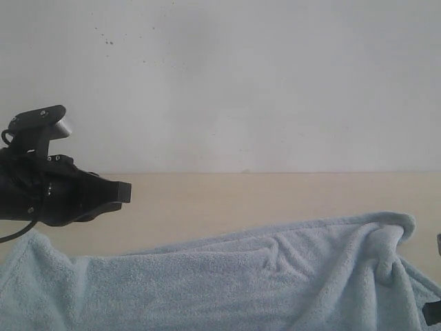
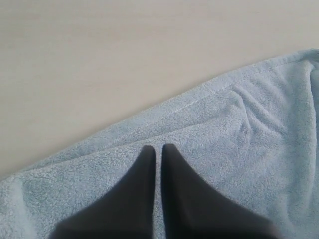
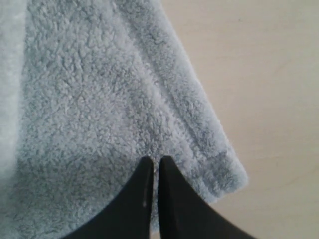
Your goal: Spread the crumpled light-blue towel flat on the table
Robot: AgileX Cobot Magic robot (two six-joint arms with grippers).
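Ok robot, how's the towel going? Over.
Left pincer shut, raised, empty. Right pincer shut at corner of towel, grip unclear. Towel mostly spread, right end rumpled. Nothing seen in the way.

The smooth pale beige table [image 1: 207, 200] carries the fluffy light-blue towel [image 1: 241, 283], which lies on it rumpled, with soft folds.

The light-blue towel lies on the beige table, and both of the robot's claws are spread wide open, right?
Not quite: the claws are shut. The left gripper and the right gripper are each closed to a thin slit, as the left and right wrist views show. The towel is indeed light blue and lies on the beige table.
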